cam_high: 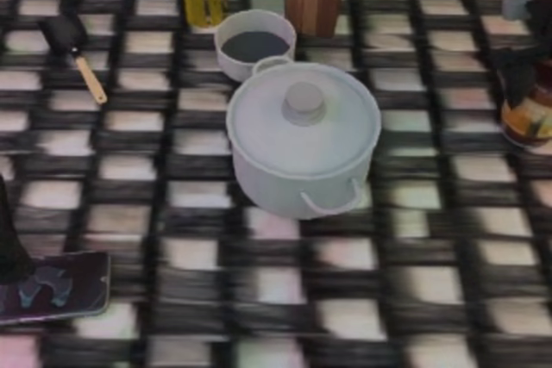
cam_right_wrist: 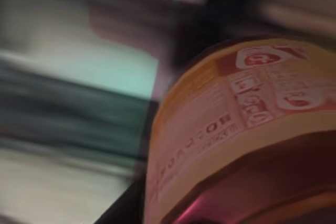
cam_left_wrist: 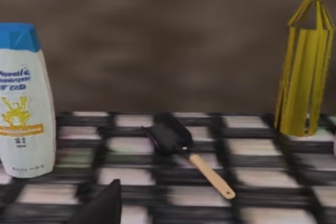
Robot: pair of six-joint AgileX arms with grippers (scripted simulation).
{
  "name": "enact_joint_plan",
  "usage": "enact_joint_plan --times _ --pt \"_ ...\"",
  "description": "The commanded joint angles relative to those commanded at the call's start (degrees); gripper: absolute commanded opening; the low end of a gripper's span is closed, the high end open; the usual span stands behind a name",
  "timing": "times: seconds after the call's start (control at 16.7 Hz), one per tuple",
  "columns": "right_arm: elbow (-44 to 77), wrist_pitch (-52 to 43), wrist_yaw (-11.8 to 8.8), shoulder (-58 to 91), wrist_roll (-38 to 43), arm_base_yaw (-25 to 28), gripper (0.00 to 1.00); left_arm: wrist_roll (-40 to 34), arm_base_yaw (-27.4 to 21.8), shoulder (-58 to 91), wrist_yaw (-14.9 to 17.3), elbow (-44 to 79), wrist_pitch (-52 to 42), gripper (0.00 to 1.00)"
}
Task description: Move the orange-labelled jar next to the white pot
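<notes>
Rightward — gripper (cam_high: 520, 66) at orange-labelled jar (cam_high: 528, 122).

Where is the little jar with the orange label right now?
In the top view the orange-labelled jar sits at the table's far right edge, under the right gripper, well apart from the white pot at the centre.

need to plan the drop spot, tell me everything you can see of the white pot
The white pot is a large, round, white-grey vessel that looks like matte enamel or plastic. Its lid is on, slightly domed with a flat round knob at the centre. Two loop handles show, one on the near rim, one on the far rim. It stands upright near the table's middle. The far handle reaches the white bowl, though contact is unclear. No gripper touches it.
</notes>
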Motion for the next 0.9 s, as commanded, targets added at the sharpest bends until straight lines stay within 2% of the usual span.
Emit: enact_joint_plan --times 0.54,0.9 --pt "0.0 0.0 0.0 0.0 0.0 0.0 0.02 0.0 0.0 0.0 0.0 0.0 0.0 1.00" --pt "0.0 0.0 0.0 0.0 0.0 0.0 0.00 0.0 0.0 0.0 0.0 0.0 0.0 1.00"
